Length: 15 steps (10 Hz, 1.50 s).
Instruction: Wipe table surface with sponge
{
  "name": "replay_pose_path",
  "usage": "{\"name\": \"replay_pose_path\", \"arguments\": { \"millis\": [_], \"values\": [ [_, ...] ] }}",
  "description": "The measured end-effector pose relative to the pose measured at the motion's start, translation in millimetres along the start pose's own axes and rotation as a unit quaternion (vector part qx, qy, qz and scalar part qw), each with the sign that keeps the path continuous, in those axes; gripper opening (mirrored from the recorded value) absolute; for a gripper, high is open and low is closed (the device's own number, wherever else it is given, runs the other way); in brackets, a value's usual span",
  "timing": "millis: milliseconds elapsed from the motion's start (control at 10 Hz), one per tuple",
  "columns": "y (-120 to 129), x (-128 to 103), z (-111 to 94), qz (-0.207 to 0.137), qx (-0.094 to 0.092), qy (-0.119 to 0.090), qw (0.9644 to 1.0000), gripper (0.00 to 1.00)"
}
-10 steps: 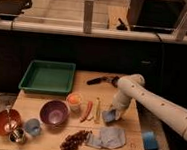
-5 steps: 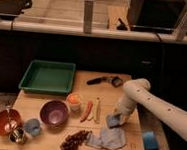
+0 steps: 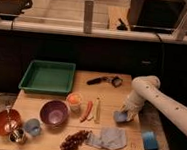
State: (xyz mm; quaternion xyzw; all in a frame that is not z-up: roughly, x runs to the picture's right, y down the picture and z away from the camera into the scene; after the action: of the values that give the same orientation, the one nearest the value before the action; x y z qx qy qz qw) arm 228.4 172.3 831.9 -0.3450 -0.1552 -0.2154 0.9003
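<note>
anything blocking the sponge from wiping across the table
The pincer holds the sponge on the table surface, right side; a pale stick and a red vegetable lie just left in view, a grey cloth nearer the camera.

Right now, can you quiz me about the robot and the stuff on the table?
1. True or false: the green tray lies on the table surface, in its far-left corner as pictured.
2. The gripper is near the table's right edge. What are its jaws shut on? A) sponge B) purple bowl C) orange cup
3. Fill in: the pale cloth lies at the front edge, beside the dark ____.
Key: 1 true; 2 A; 3 grapes.
</note>
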Motion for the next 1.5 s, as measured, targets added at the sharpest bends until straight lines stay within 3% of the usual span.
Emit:
{"name": "replay_pose_path", "arguments": {
  "millis": [200,500,800,1100,1300,1500],
  "values": [
    [-27,12,0,-0.003,0.012,0.000,0.9999,0.35],
    [-46,10,7,-0.013,0.025,-0.005,0.9996,0.42],
    [-69,-20,19,-0.045,0.026,-0.011,0.9986,0.42],
    [-73,-51,26,-0.086,0.020,-0.014,0.9960,0.43],
    [-64,-60,23,-0.097,0.020,0.000,0.9951,0.58],
    [-53,-60,23,-0.081,0.016,0.018,0.9964,0.78]
  ]
}}
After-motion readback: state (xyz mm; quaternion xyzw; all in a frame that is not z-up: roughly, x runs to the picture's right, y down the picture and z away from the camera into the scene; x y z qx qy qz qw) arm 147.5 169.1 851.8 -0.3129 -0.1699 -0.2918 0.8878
